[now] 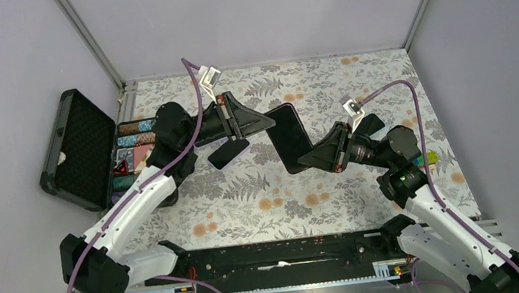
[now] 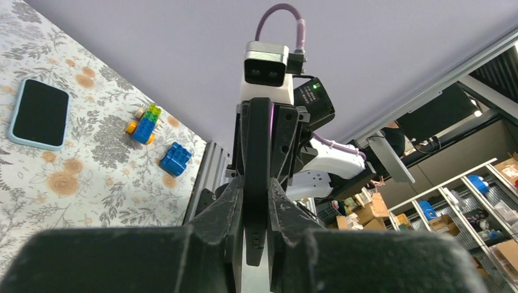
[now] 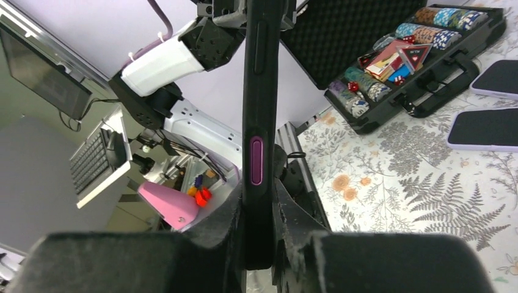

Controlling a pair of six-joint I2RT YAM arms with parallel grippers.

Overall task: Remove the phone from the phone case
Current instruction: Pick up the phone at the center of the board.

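Note:
A phone in its black case [image 1: 290,137] hangs tilted above the middle of the table, held between both arms. My left gripper [image 1: 271,122] is shut on its upper left edge. My right gripper [image 1: 301,161] is shut on its lower end. In the left wrist view the cased phone [image 2: 258,140] stands edge-on between the left gripper [image 2: 256,186] fingers, which press both its faces. The right wrist view shows the case edge [image 3: 259,91] with a purple side button, the right gripper [image 3: 259,198] closed against both sides. I cannot tell phone from case at the edges.
A lilac-cased phone [image 1: 228,152] lies on the floral cloth under the left arm. An open black chip case [image 1: 80,148] with poker chips sits at the left edge. Toy bricks [image 1: 428,159] lie at the right. A light blue phone [image 2: 41,113] lies on the cloth.

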